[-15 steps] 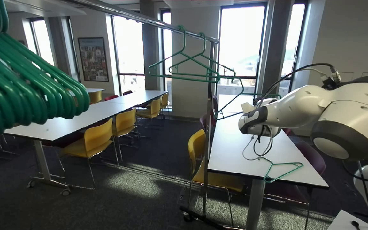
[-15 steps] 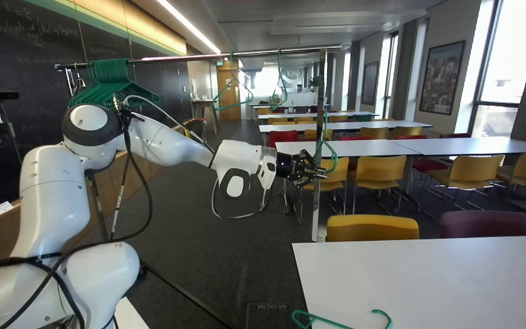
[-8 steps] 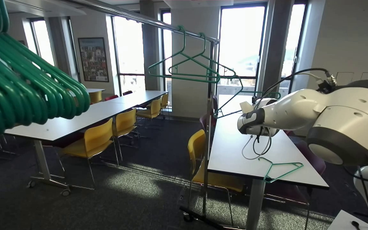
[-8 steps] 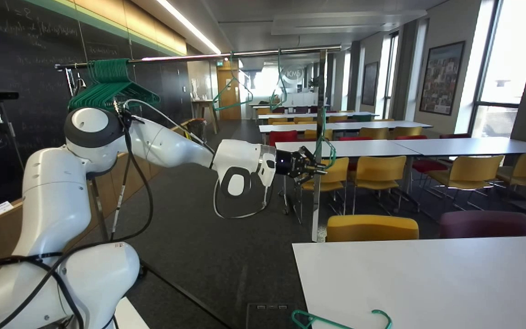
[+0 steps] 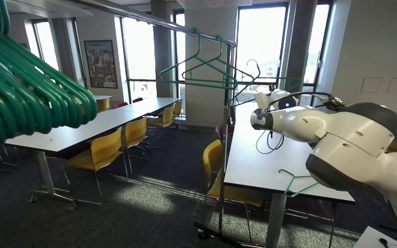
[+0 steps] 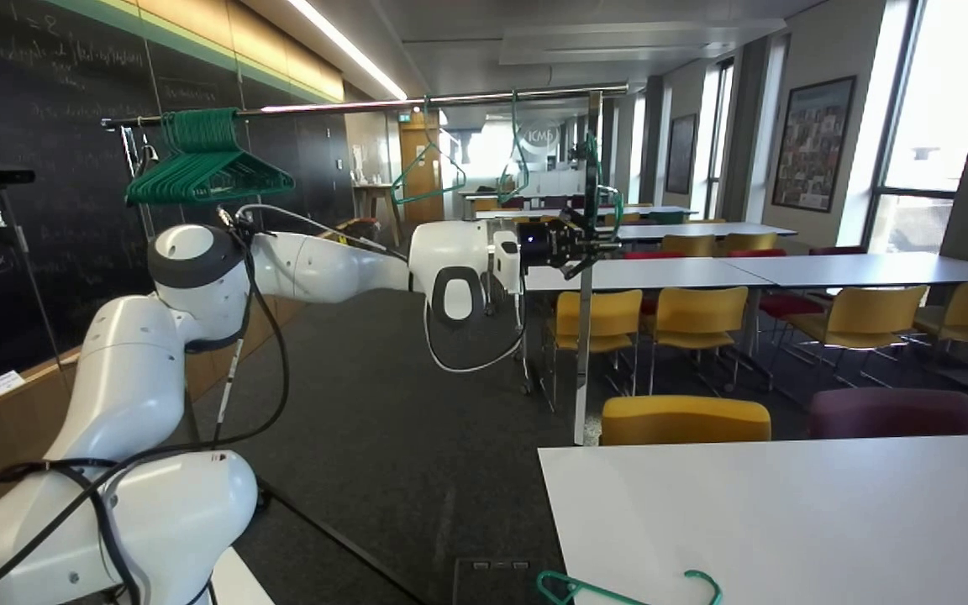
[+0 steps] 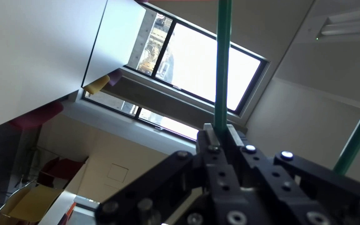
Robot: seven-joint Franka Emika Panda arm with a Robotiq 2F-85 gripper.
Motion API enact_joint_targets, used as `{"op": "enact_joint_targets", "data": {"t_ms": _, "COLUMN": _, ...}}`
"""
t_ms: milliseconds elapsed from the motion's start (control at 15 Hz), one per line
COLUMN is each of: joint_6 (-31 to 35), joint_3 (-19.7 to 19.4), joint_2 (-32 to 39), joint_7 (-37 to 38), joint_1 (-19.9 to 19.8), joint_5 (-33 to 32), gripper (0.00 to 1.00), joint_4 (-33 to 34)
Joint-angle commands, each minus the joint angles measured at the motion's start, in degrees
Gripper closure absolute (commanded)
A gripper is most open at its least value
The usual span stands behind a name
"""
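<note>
Jaws: closed on one bar of a green hanger (image 7: 222, 68); in the wrist view, one fingertip pad (image 7: 210, 134) bears on each side of the bar. The bar projects straight out beyond the pads. In an exterior view, the held hanger's hook (image 5: 259, 70) is uppermost and near the upper part of the rack post (image 6: 582, 378). Compared with the earlier frames, the arm (image 6: 135, 353), the jaws and the held hanger stand higher relative to the rack post. In an exterior view, the jaws overlap the upper half of the rack post; contact between the two cannot be determined. Two spaced hangers (image 5: 198, 84) hang from the rail (image 6: 366, 106) near the top of the rack post. A dense row of hangers (image 6: 207, 172) occupies the rail section well apart from the rack post. The bench (image 5: 253, 165) stands beside the rack post and carries a loose hanger (image 5: 303, 190), its position unchanged; in an exterior view, the arm now partly covers it.
</note>
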Motion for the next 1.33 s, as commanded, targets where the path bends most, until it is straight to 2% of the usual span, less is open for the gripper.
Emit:
{"op": "enact_joint_targets", "data": {"t_ms": 0, "joint_6": -6.06, "joint_3": -4.81, "joint_2": 8.57, "joint_7": 3.55, "joint_1": -5.23, "joint_5": 2.51, "gripper": 0.97, "joint_4": 7.53}}
{"op": "enact_joint_targets", "data": {"t_ms": 333, "joint_6": -11.09, "joint_3": -10.48, "joint_2": 13.82, "joint_7": 8.09, "joint_1": -6.59, "joint_5": 2.04, "gripper": 0.97, "joint_4": 11.63}}
{"op": "enact_joint_targets", "data": {"t_ms": 600, "joint_6": -18.47, "joint_3": -14.86, "joint_2": 16.53, "joint_7": 14.55, "joint_1": -6.42, "joint_5": 1.36, "gripper": 0.97, "joint_4": 14.23}}
{"op": "enact_joint_targets", "data": {"t_ms": 867, "joint_6": -25.11, "joint_3": -17.03, "joint_2": 16.31, "joint_7": 19.73, "joint_1": -6.08, "joint_5": 0.30, "gripper": 0.97, "joint_4": 18.19}}
{"op": "enact_joint_targets", "data": {"t_ms": 1067, "joint_6": -26.95, "joint_3": -17.63, "joint_2": 15.26, "joint_7": 20.34, "joint_1": -5.28, "joint_5": 0.32, "gripper": 0.97, "joint_4": 20.27}}
{"op": "enact_joint_targets", "data": {"t_ms": 1267, "joint_6": -27.17, "joint_3": -17.11, "joint_2": 12.58, "joint_7": 22.08, "joint_1": -3.75, "joint_5": -4.84, "gripper": 0.97, "joint_4": 20.96}}
